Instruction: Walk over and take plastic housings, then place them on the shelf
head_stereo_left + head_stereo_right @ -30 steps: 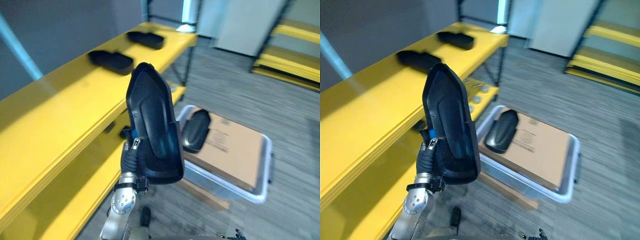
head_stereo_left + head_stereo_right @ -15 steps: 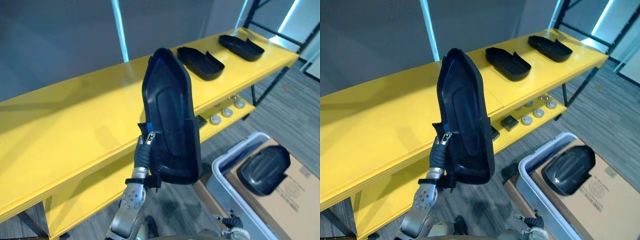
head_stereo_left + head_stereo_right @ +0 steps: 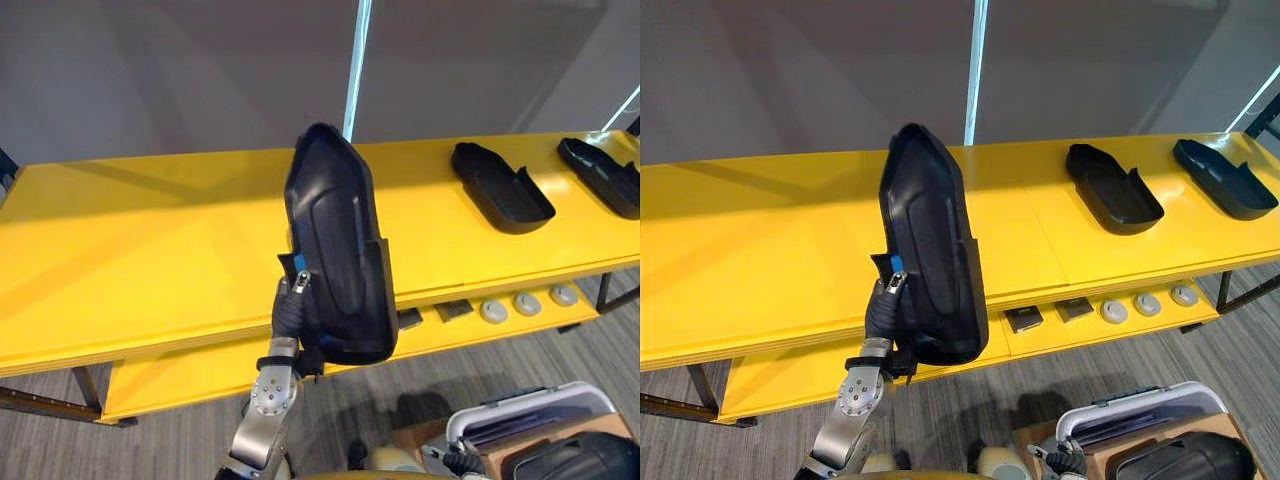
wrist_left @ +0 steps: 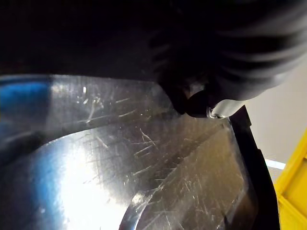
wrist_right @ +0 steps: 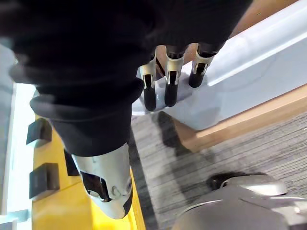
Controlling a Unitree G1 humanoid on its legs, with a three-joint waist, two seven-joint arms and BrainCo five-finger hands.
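A long black plastic housing [image 3: 335,250] stands upright in front of the yellow shelf [image 3: 150,230], and my left hand [image 3: 293,300] is shut on its lower edge. Its glossy, scratched inner face [image 4: 144,167] lies right against that hand's dark fingertip [image 4: 196,103] in the left wrist view. Two more black housings [image 3: 500,187] [image 3: 600,175] lie flat on the shelf's right end. Another housing [image 3: 570,460] rests in a grey bin [image 3: 520,405] at the lower right. My right hand [image 5: 168,81] hangs low beside the bin's pale wall [image 5: 240,81], fingers relaxed and holding nothing.
The shelf's left and middle top is bare yellow board. On the lower shelf [image 3: 180,375] sit small round parts [image 3: 525,303] and dark square pieces [image 3: 455,310]. A grey wall with a pale vertical strip [image 3: 357,60] stands behind. The floor is grey carpet.
The camera has swung left, so the shelf now faces me squarely and the bin has slid to the lower right corner. My left hand still holds the housing upright.
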